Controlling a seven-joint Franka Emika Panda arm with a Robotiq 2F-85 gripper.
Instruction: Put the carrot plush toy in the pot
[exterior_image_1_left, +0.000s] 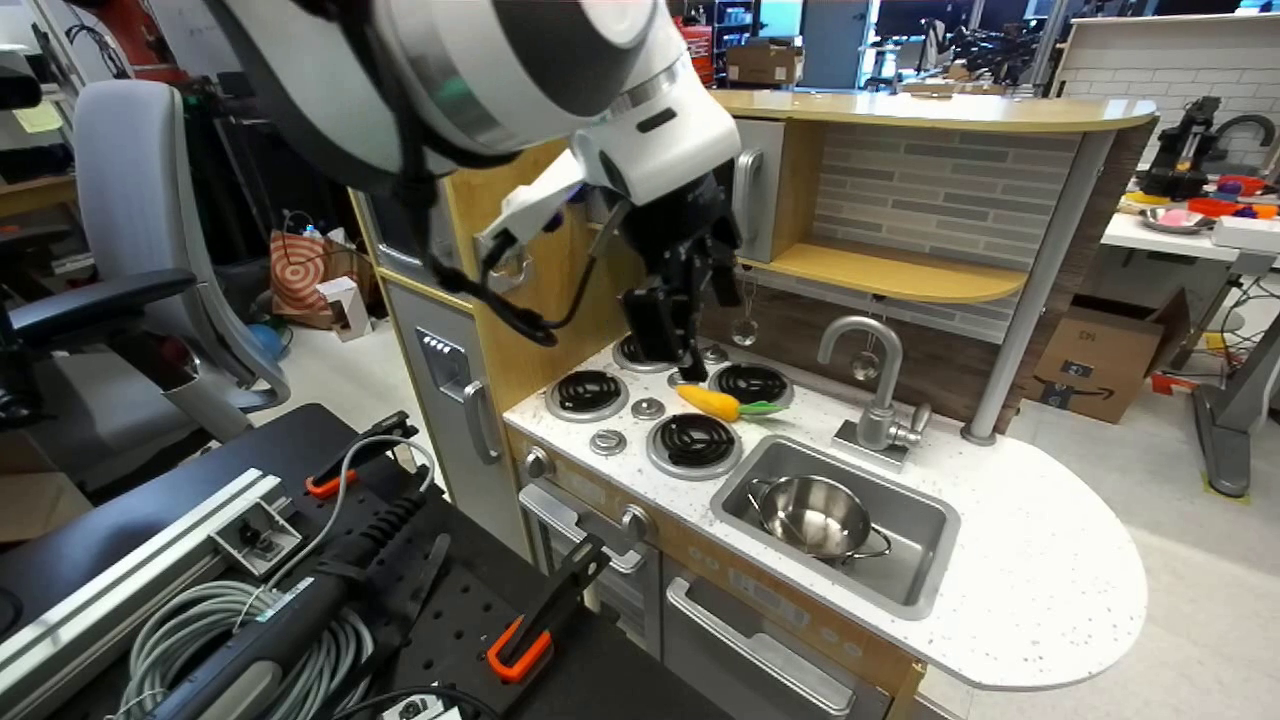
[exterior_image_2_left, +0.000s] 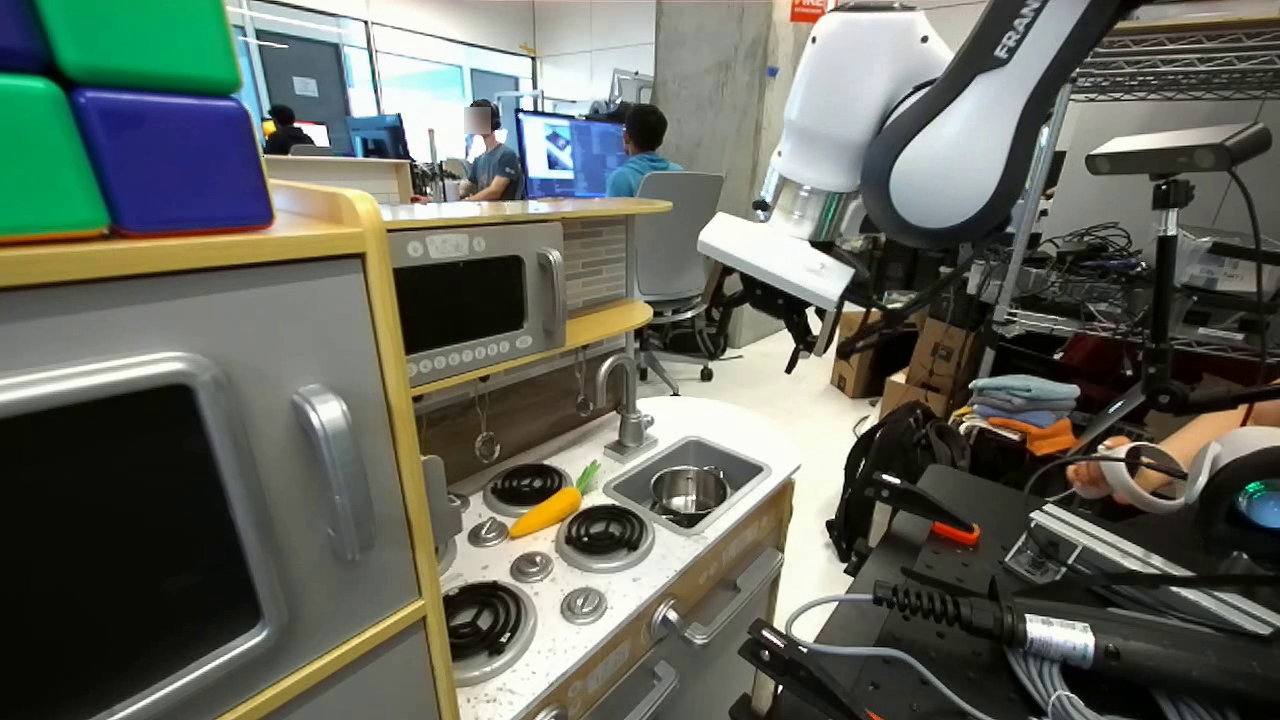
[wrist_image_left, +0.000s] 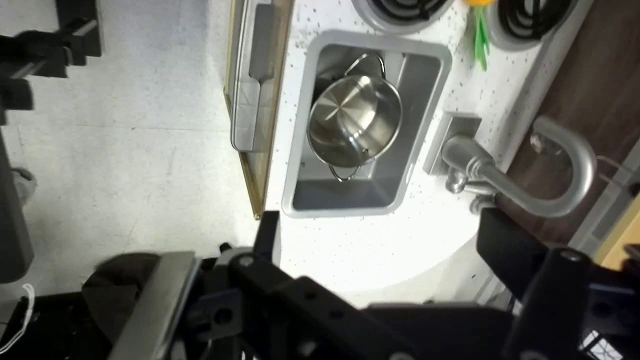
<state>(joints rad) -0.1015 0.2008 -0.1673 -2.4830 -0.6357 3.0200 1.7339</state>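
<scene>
The carrot plush toy, yellow-orange with green leaves, lies on the toy stove among the burners in both exterior views (exterior_image_1_left: 708, 402) (exterior_image_2_left: 547, 511). In the wrist view only its green leaves (wrist_image_left: 481, 40) and a bit of orange show at the top edge. The pot, round and shiny silver with two handles, stands in the grey sink in both exterior views (exterior_image_1_left: 818, 517) (exterior_image_2_left: 690, 490) and in the wrist view (wrist_image_left: 356, 121). My gripper (wrist_image_left: 380, 225) is open with nothing between its fingers. It is in the air above the counter, apart from both things, in both exterior views (exterior_image_1_left: 690, 325) (exterior_image_2_left: 812, 345).
The grey sink basin (exterior_image_1_left: 940, 545) is set in the white speckled counter (exterior_image_1_left: 1040, 560). A silver faucet (wrist_image_left: 530, 185) rises beside it. A shelf (exterior_image_1_left: 900, 272) and its grey post (exterior_image_1_left: 1040, 230) stand behind the counter. A black table (exterior_image_1_left: 420, 600) with cables and clamps stands in front.
</scene>
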